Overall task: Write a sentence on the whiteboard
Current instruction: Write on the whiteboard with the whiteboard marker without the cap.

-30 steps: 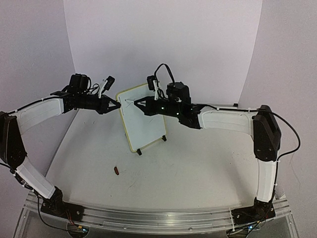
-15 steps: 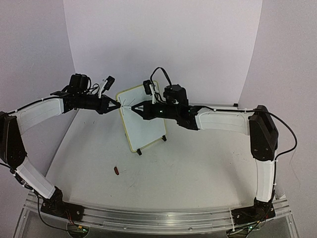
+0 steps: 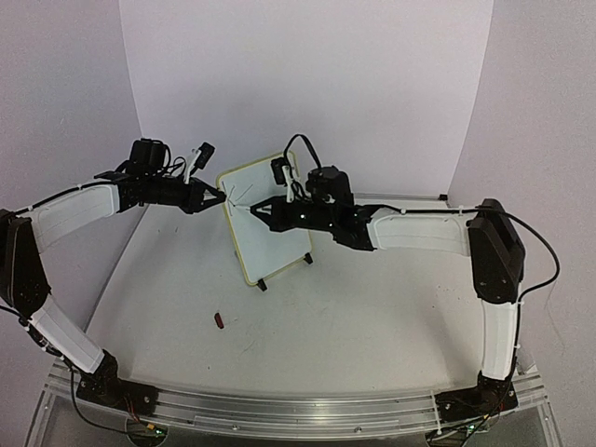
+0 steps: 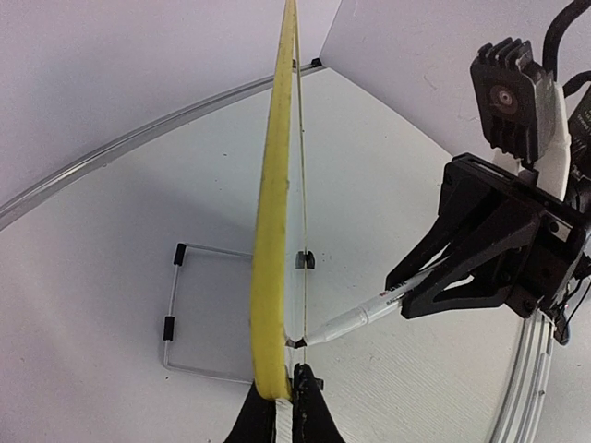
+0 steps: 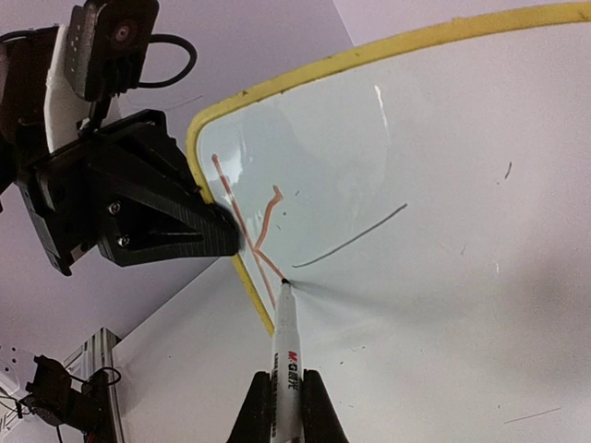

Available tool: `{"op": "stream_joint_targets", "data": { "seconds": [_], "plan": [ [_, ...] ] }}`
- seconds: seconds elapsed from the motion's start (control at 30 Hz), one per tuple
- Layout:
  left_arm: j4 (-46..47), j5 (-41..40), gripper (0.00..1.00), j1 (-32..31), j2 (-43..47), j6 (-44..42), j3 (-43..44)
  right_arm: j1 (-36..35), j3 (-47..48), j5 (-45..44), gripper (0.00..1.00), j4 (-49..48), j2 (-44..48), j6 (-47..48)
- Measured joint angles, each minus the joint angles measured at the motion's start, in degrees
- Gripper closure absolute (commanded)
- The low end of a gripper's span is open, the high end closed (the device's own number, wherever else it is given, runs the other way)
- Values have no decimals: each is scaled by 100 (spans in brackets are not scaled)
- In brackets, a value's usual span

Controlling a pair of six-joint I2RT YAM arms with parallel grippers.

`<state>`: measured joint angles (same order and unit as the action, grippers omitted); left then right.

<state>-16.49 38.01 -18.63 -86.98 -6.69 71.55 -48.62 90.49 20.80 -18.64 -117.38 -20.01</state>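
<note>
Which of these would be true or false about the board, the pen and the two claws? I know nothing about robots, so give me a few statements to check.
1. The whiteboard stands upright on the table. True.
2. The right gripper holds a marker with its tip touching the board. True.
3. The left gripper hangs free, away from the board. False: it is shut on the board's yellow frame edge.
4. The sentence is finished. False: a reddish K and a thin grey line show.
5. A small dark-red item lies on the table in front of the board. True.

White-shelled arms [image 3: 74, 209] — black joints [image 3: 498, 251], black looping cables [image 3: 296, 139]
</note>
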Motion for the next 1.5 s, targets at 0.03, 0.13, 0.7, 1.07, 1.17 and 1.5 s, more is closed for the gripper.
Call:
{"op": "stream_joint_targets", "data": {
  "seconds": [0.03, 0.13, 0.7, 1.07, 1.17, 1.5],
  "plan": [
    [2, -14, 100, 0, 0, 16, 0, -2, -47, -38, 100, -3, 10, -2],
    [2, -26, 100, 9, 0, 57, 0, -2, -137, -115, 100, -1, 25, 0],
    [-5, -42, 100, -9, 17, 51, -2, 18, -736, -40, 100, -416, 690, 6],
    [-7, -47, 100, -9, 22, 53, -2, 18, -344, -138, 100, -361, 603, 24],
    [-7, -47, 100, -9, 22, 53, -2, 18, -237, -185, 100, -313, 532, 24],
    [-7, -47, 100, -9, 22, 53, -2, 18, -88, -320, 100, -147, 248, 24]
  ]
}}
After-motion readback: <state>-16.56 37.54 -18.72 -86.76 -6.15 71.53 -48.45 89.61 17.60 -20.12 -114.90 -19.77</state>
